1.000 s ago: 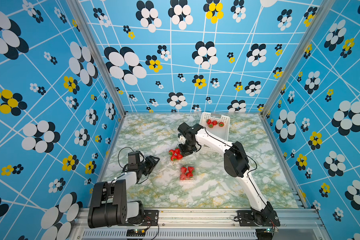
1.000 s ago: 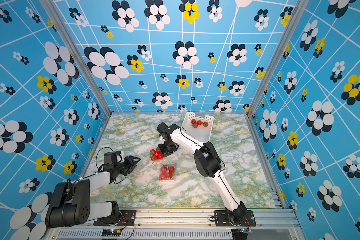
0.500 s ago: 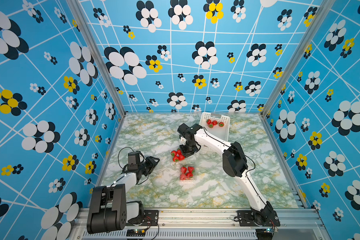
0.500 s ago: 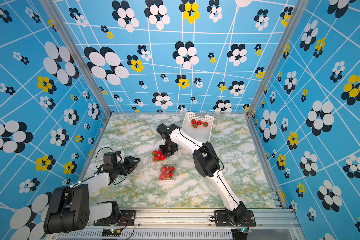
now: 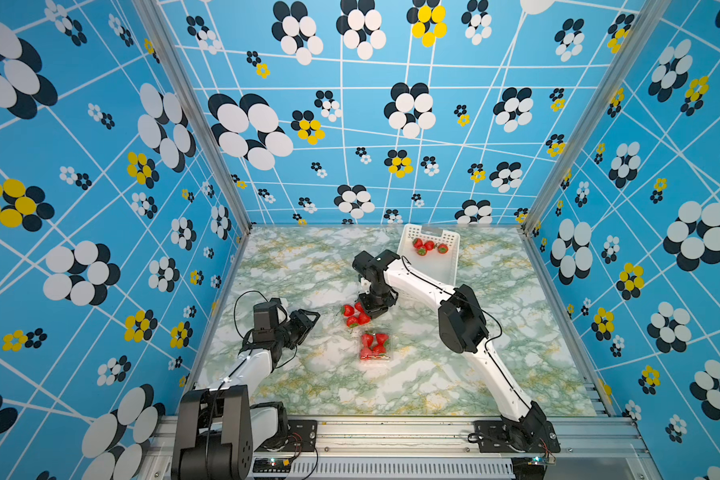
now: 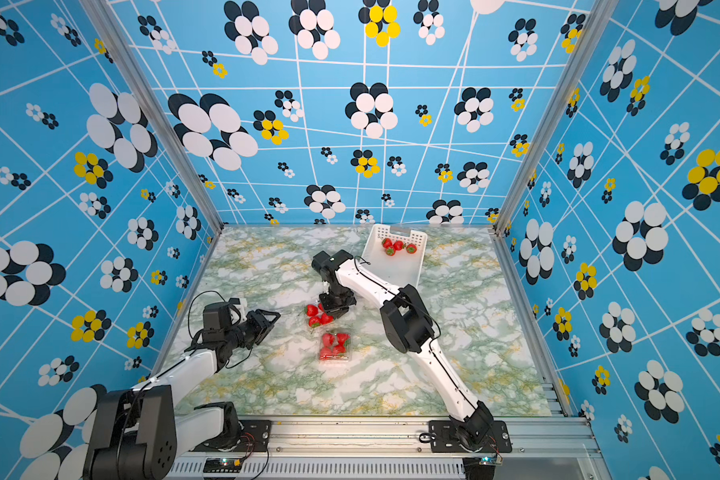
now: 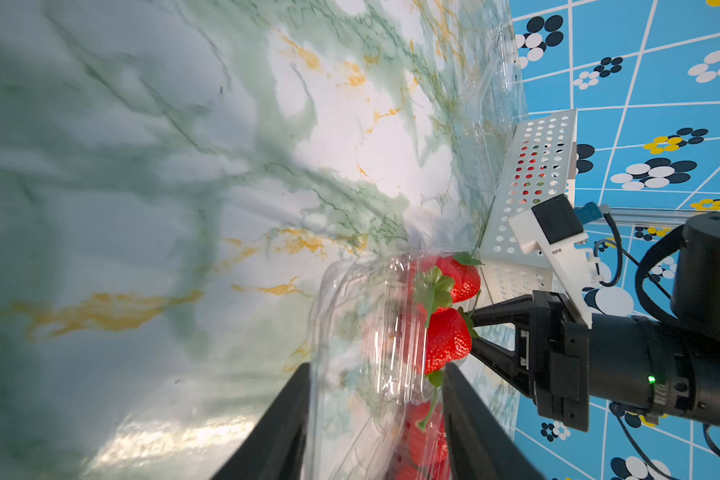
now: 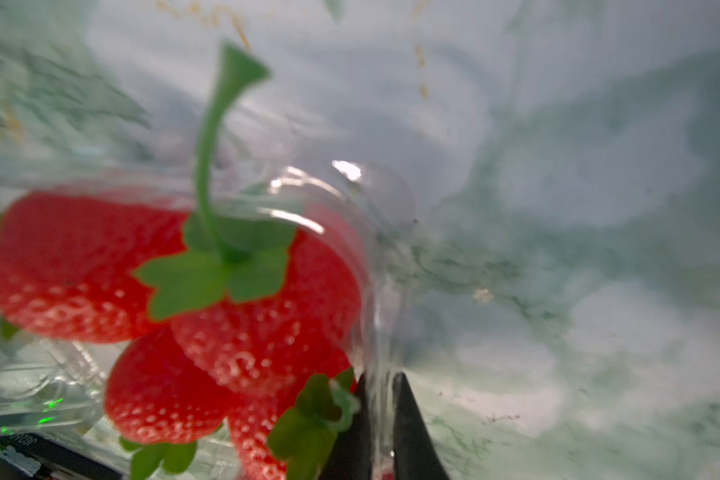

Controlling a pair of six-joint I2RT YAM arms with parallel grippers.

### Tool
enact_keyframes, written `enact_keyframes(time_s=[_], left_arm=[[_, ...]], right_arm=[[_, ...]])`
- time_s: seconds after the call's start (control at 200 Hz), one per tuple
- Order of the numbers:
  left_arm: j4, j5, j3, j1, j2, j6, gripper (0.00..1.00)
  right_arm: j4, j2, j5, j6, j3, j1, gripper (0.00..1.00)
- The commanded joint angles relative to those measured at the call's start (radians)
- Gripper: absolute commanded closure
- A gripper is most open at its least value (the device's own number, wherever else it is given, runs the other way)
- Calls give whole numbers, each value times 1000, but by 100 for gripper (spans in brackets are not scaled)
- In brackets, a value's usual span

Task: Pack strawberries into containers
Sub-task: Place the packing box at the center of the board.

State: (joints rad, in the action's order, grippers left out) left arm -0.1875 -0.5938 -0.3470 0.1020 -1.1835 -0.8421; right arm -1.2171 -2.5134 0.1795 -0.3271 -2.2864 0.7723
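In both top views a clear container [image 5: 352, 318] of strawberries [image 5: 348, 310] sits mid-table. My right gripper [image 5: 368, 312] is at its right side. The right wrist view shows that gripper [image 8: 385, 395] shut on the container's thin clear wall, with strawberries [image 8: 246, 311] just inside. A second clear container [image 5: 376, 346] full of strawberries stands just in front. My left gripper [image 5: 313, 321] lies low at the left, a little apart from both containers. Its jaws [image 7: 376, 368] are open, and clear plastic and strawberries [image 7: 447, 338] show beyond them.
A white perforated basket [image 5: 433, 270] at the back holds four strawberries [image 5: 429, 246]. More clear plastic [image 7: 491, 83] shows in the left wrist view. Patterned blue walls enclose the marble table on three sides, and the rail with both arm bases runs along the front.
The right gripper has drawn its container of strawberries slightly toward the front, nearer the second container. The left jaws have narrowed a little; that arm has barely moved.
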Motion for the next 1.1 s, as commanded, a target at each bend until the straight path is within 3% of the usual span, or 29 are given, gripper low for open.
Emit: enact_keyframes(time_s=[0.0,0.23,0.685,0.879,0.964,1.094], left_arm=[[-17,-25,-9,-10,20,-23,48],[78,-17,-50,-8,80,4,47],[5,-42,-66,-36,54,-35,45],[0,-40,-71,-46,47,-35,45],[1,-37,-76,-51,45,-35,45],[-1,-34,-84,-63,39,-35,45]], right_arm=[[-42,-17,-21,-7,-30,8,88],[-61,-25,-36,-9,-48,8,88],[-80,-56,-42,-9,-87,11,87],[-75,-51,-40,-6,-90,15,74],[-75,-48,-47,-7,-91,14,63],[-73,-43,-48,-7,-93,15,58]])
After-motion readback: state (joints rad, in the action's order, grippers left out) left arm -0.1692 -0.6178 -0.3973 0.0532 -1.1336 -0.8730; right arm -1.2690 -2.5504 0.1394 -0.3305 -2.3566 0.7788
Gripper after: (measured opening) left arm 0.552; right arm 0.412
